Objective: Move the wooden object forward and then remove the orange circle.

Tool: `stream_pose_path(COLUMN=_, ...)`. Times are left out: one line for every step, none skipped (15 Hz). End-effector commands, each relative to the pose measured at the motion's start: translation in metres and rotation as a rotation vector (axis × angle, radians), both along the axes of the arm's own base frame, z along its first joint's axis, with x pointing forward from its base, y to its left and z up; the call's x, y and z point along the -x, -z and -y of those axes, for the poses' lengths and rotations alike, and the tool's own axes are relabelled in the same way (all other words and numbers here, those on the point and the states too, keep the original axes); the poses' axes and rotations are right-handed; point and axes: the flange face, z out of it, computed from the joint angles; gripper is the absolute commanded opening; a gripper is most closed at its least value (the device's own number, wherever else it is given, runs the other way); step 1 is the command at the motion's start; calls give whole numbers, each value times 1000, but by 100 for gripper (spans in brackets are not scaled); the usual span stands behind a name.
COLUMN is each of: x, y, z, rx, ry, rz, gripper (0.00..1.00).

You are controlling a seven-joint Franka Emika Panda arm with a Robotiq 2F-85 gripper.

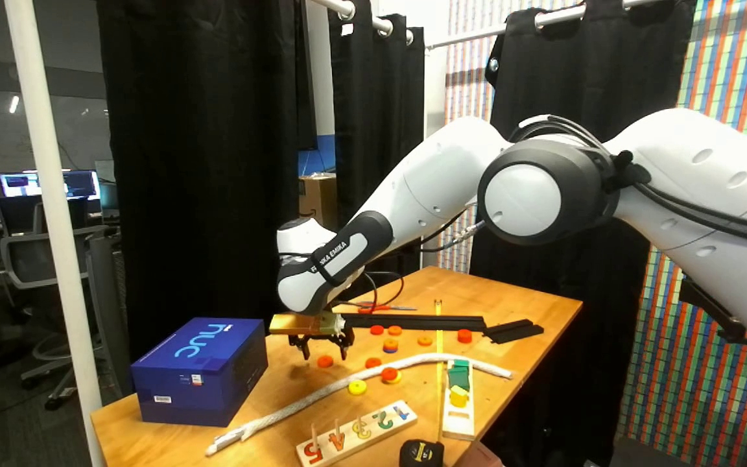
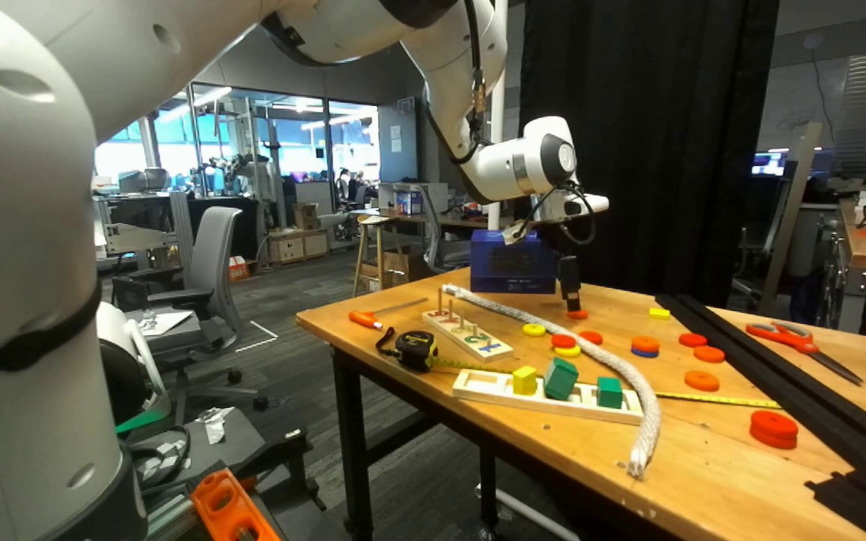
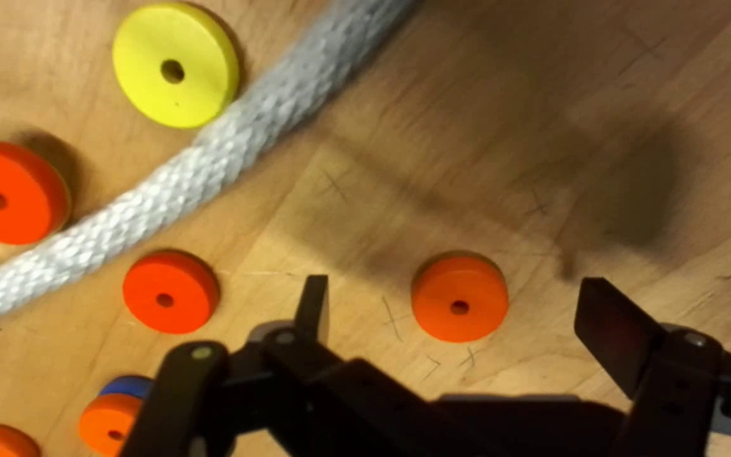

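Note:
The wooden object (image 1: 358, 436), a slim pale board with coloured numerals and upright pegs, lies near the table edge. It also shows in an exterior view (image 2: 467, 333). An orange disc (image 3: 459, 297) with a centre hole lies flat on the table; it also shows in both exterior views (image 1: 325, 361) (image 2: 577, 315). My gripper (image 3: 456, 293) is open and empty, pointing down over this disc, with one finger on each side and gaps to both. In an exterior view the gripper (image 1: 325, 354) is beside the blue box, away from the board. Several other orange and red discs lie around.
A blue box (image 1: 201, 370) stands close to the gripper. A white rope (image 1: 347, 383) runs between the gripper and the board. A wooden tray (image 2: 478, 385) holds green and yellow blocks. A tape measure (image 2: 416, 350), black rails (image 2: 764, 361) and scissors (image 2: 801, 342) lie on the table.

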Motion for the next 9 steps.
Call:
stream_pose_path(x=17, y=-47, z=-28, rx=52, ry=-99, rz=-13, gripper=100)
stream_pose_path(x=25, y=-62, z=-37, rx=64, ry=-134, rz=-12, gripper=100)
stream_pose_path(x=31, y=-76, z=-46, rx=77, ry=-166, rz=-12, gripper=100)
stream_pose_path(x=41, y=-93, z=-53, rx=83, ry=-202, rz=-11, gripper=100)
stream_pose_path(x=51, y=-108, z=-59, rx=93, ry=-238, rz=-13, gripper=100)
stream_pose_path(x=63, y=-127, z=-62, rx=104, ry=-278, rz=-8, gripper=100)
stream_pose_path(x=73, y=-142, z=-65, rx=109, ry=-314, rz=-8, gripper=100)
stream_pose_path(x=85, y=-157, z=-64, rx=120, ry=-345, rz=-4, gripper=100)
stream_pose_path(x=97, y=-172, z=-63, rx=129, ry=-374, rz=-7, gripper=100)
